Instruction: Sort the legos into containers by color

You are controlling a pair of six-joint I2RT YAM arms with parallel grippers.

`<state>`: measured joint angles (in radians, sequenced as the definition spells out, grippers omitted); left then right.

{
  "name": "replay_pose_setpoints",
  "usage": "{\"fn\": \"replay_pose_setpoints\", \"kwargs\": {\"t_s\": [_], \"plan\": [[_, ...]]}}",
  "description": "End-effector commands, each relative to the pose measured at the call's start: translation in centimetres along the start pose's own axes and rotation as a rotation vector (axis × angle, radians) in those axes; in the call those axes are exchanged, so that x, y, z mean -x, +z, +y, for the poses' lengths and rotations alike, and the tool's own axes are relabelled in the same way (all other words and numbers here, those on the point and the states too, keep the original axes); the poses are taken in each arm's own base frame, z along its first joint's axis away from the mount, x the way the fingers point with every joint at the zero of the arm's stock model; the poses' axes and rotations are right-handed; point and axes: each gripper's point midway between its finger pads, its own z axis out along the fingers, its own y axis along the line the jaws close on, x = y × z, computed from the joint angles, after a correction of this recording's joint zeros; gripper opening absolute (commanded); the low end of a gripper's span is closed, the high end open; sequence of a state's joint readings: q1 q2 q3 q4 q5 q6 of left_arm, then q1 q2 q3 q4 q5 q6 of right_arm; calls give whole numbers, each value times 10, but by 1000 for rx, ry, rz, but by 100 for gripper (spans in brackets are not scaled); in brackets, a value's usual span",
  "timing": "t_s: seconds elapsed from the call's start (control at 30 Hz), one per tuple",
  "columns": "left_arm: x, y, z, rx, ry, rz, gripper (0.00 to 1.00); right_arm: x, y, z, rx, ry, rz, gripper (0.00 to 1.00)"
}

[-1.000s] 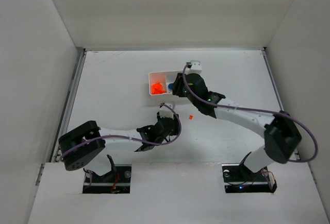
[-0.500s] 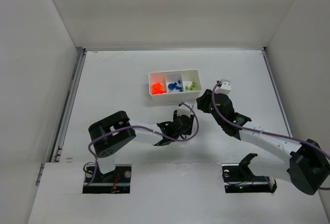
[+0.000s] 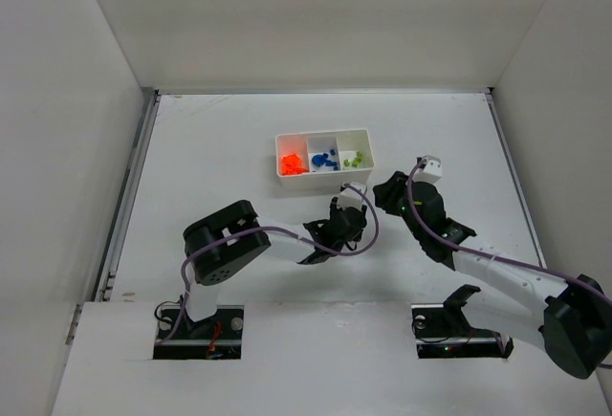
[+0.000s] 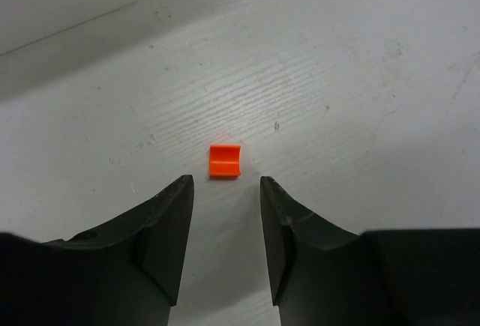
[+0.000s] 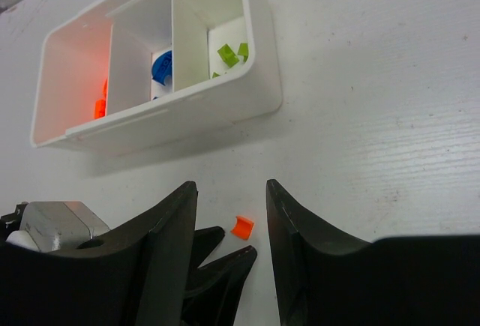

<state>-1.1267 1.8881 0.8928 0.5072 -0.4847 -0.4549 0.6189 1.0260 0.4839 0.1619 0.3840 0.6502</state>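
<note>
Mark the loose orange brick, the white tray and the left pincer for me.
loose orange brick (image 4: 224,160), left wrist view, middle of its top face.
white tray (image 5: 196,110), right wrist view, near outer wall.
left pincer (image 4: 225,189), left wrist view, midway between its fingertips.

A white desk (image 3: 220,148) (grain and faint scuffs are resolved only in the wrist views) is enclosed by plain white panels: left wall (image 3: 57,129), back wall (image 3: 325,14), right wall (image 3: 574,72). A metal rail (image 3: 129,196) is seen along the desk's left edge. Soft, even lighting is observed.
</note>
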Motion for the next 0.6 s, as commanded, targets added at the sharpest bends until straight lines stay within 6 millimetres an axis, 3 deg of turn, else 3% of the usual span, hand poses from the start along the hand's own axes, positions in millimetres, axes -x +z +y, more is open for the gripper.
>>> {"fn": "replay_pose_setpoints", "kwargs": {"t_s": [0.0,0.3,0.57], "plan": [[-2,9,12,53,28,5,38,16,-1,12,51,47,-54,48],[-7,16,10,53,42,17,29,15,1,13,52,46,-51,48],[-12,10,10,44,61,33,19,21,-5,9,52,56,-74,48]]}}
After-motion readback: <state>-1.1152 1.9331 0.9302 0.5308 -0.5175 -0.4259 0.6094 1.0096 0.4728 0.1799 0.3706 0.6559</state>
